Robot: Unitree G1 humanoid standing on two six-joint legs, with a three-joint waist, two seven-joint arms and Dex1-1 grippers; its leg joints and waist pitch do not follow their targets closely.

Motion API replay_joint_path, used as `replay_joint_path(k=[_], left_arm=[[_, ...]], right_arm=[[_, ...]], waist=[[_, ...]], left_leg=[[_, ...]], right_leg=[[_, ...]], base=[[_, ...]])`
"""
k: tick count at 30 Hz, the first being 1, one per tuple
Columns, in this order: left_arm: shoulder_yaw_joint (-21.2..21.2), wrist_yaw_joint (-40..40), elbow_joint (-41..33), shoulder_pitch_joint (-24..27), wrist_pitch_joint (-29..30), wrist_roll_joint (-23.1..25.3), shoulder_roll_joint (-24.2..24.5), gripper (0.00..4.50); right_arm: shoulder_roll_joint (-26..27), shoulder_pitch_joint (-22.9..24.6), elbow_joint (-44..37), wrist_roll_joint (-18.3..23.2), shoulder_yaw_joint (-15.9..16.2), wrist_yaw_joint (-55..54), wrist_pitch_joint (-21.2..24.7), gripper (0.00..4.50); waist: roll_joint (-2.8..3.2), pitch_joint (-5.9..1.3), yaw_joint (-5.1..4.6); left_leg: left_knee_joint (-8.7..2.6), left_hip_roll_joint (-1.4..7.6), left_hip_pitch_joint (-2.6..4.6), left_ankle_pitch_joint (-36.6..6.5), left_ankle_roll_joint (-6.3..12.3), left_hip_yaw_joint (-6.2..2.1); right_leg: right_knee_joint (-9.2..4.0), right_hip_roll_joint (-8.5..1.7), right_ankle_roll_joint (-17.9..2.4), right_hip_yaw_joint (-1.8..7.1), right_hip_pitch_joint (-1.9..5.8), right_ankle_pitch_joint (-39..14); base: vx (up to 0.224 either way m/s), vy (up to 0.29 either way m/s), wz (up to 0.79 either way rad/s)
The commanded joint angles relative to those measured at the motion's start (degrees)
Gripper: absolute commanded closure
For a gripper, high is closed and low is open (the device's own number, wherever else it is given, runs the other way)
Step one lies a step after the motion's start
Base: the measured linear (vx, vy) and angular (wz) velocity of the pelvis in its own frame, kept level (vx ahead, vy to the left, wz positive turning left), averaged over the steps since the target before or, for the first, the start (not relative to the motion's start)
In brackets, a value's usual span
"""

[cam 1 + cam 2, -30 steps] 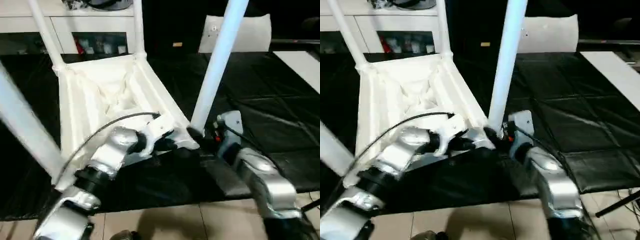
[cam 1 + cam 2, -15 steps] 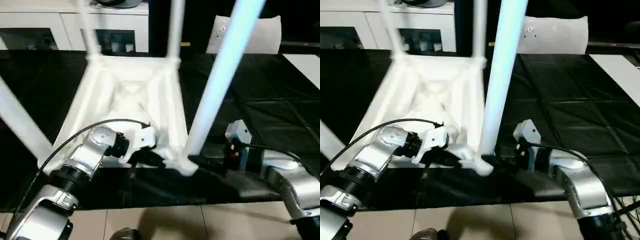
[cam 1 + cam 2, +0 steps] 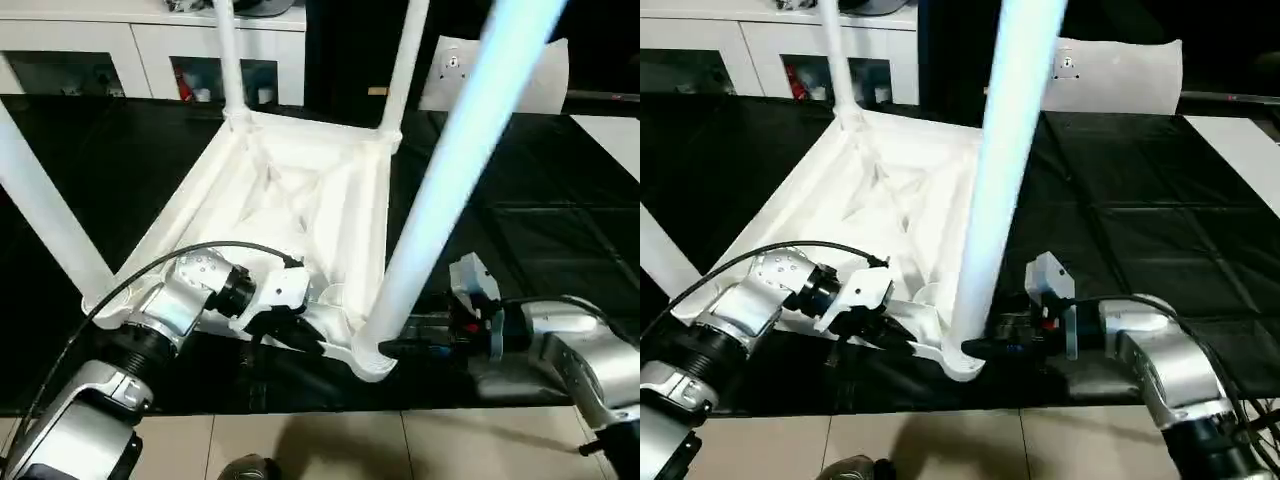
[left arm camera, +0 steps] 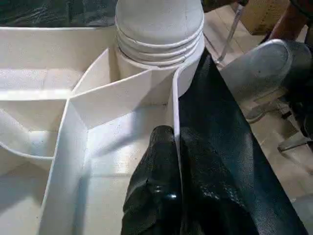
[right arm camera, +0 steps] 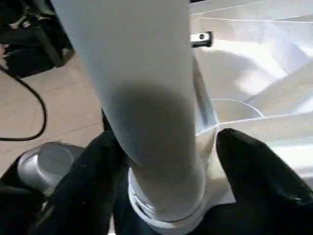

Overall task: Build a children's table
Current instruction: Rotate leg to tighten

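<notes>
Table count: one children's table [image 3: 300, 200], upside down, ribbed underside facing up.
Legs counted: four white legs in the head views, all standing up out of the corner sockets; the nearest leg [image 3: 450, 180] rose from the near right corner socket [image 3: 375, 355].
Table place: it lay on the black mat [image 3: 540, 230], its near edge close to the mat's front edge, with the pale tiled floor [image 3: 330, 445] just in front.
Long axis: the top ran from the near corner socket away toward the white cabinet [image 3: 150, 50]; each leg's long axis pointed upward, leaning slightly.
Left gripper [image 4: 171, 142]: fingers pressed together, pinching the thin raised rim [image 4: 174, 105] of the top, just beside the near corner socket.
Right gripper [image 5: 166, 161]: fingers spread, one on each side of the nearest leg's base at the socket; whether they touched the leg could not be told.
Writing: no readable label; small items in the cabinet were too blurred to read.
Other things: one white cushion-like object [image 3: 500, 70] beyond the table.
</notes>
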Motion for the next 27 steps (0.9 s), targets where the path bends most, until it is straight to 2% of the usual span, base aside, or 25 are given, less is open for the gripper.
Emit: replay_joint_path(k=[1,7,8,11,14,16,17,19,20,21,23,24,26,27], left_arm=[[-2.3,-2.7,-0.5,-1.2,-1.3,0.7,-0.7,4.5],[-2.1,-2.7,0.7,-1.5,-1.8,0.8,-0.9,4.5],[-2.1,-2.6,0.7,-1.5,-1.8,0.8,-0.9,4.5],[-2.1,-2.3,1.2,-1.5,-2.0,0.8,-1.0,4.5],[-1.5,-0.2,0.9,-1.3,-0.4,0.8,-1.6,4.5],[-0.3,4.7,-0.5,-1.1,4.1,1.0,-3.2,4.5],[-0.3,4.7,-0.5,-1.1,4.1,1.0,-3.2,4.5],[0.5,7.9,-1.3,-0.8,6.7,1.0,-4.4,4.5],[1.6,11.4,-2.6,-0.1,10.3,0.1,-6.4,4.5],[2.0,12.4,-3.0,0.1,11.3,-0.1,-7.0,4.5],[3.0,17.6,-4.4,0.6,15.0,0.1,-9.7,4.5],[3.5,19.8,-4.6,0.6,16.4,0.2,-10.9,4.5],[4.1,22.6,-5.0,0.5,18.5,0.3,-12.3,4.5],[5.0,26.4,-5.0,0.2,20.8,0.7,-14.1,4.5]], right_arm=[[-0.6,-0.6,0.3,1.0,0.3,0.8,0.5,1.62],[-0.5,-0.3,-0.2,1.5,1.0,1.7,1.7,2.09],[-0.5,-0.3,-0.3,1.5,1.0,1.7,1.7,2.2],[-0.6,0.0,-0.6,1.9,1.1,1.7,2.2,2.41],[-0.1,0.9,-1.8,2.5,1.0,0.2,3.3,2.47],[2.1,2.0,-3.8,2.8,-0.1,-5.0,5.3,2.52],[2.1,2.0,-3.8,2.8,-0.1,-5.0,5.3,2.52],[4.0,2.8,-5.5,2.7,-0.6,-9.1,6.8,2.53],[6.9,4.0,-6.7,1.0,-0.4,-14.8,7.6,2.54],[7.9,4.3,-6.9,0.4,-0.4,-16.5,7.8,2.54],[13.0,5.0,-7.1,-1.2,-0.8,-24.6,9.2,2.54],[15.1,4.7,-6.8,-1.8,-1.1,-28.0,10.1,2.55],[17.6,4.3,-6.6,-2.2,-1.5,-31.8,11.4,2.56],[20.6,3.5,-5.9,-2.7,-2.0,-36.0,12.6,2.56]], waist=[[-0.7,-3.61,-0.27],[-0.7,-3.53,-0.18],[-0.5,-3.45,-0.14],[-0.8,-3.46,-0.22],[-0.69,-3.4,-0.14],[-0.75,-3.24,-0.13],[-0.69,-3.15,-0.16],[-0.83,-2.67,-0.38],[-0.66,-2.53,-0.56],[-0.77,-2.48,-0.82],[-0.66,-2.28,-1.93],[-0.63,-2.27,-2.89],[-0.69,-2.4,-3.63],[-0.5,-2.28,-4.33]], left_leg=[[-4.53,6.12,2.93,-15.1,-0.5,-2.74],[-4.67,6.15,3.0,-16.3,-1.44,-2.8],[-4.69,6.13,3.02,-16.4,-1.52,-2.83],[-4.68,6.09,3.0,-16.5,-1.57,-2.78],[-4.71,6.15,3.06,-16.3,-1.53,-2.8],[-4.85,6.17,3.1,-16.9,-1.79,-2.85],[-4.95,6.17,3.14,-17.5,-1.94,-2.84],[-5.07,6.08,3.23,-22.5,-4.0,-3.35],[-5.08,6.1,3.4,-24.8,-5.2,-3.72],[-5.13,6.14,3.38,-25.5,-5.77,-3.79],[-5.5,5.88,3.28,-29.8,-7.85,-4.53],[-5.85,5.74,2.79,-31.1,-8.8,-4.94],[-5.97,5.54,2.62,-32.6,-9.42,-5.2],[-6.08,5.43,2.59,-34.0,-9.84,-5.31]], right_leg=[[-3.63,-4.05,-15.7,2.18,0.35,-6.7],[-3.69,-4.1,-15.6,2.23,0.26,-7.8],[-3.74,-4.11,-15.6,2.25,0.19,-7.9],[-3.78,-4.06,-15.5,2.25,0.23,-7.8],[-3.8,-4.07,-15.5,2.28,0.2,-8.0],[-3.89,-4.09,-15.1,2.33,0.07,-9.1],[-3.96,-4.03,-15.0,2.4,-0.09,-9.8],[-4.96,-4.59,-13.0,2.63,-0.34,-18.5],[-5.36,-4.82,-11.8,2.7,-0.6,-22.7],[-5.48,-4.8,-11.3,2.82,-0.75,-23.6],[-5.73,-4.57,-9.3,2.46,-1.15,-28.2],[-5.63,-4.38,-8.4,2.21,-0.92,-29.0],[-5.66,-4.11,-7.4,1.95,-0.9,-29.4],[-5.71,-3.96,-7.0,1.99,-1.17,-29.3]], base=[[0.0,0.0,0.0],[0.0,0.0,0.0],[0.0,0.0,0.0],[0.0,0.0,0.0],[0.0,0.0,0.0],[0.0,0.0,0.0],[0.0,0.0,0.0],[0.0,0.0,0.0],[0.0,0.0,0.0],[0.0,0.0,0.0],[0.0,0.0,0.0],[0.0,0.0,0.0],[-0.02,0.018,-0.12],[-0.037,0.03,-0.18]])
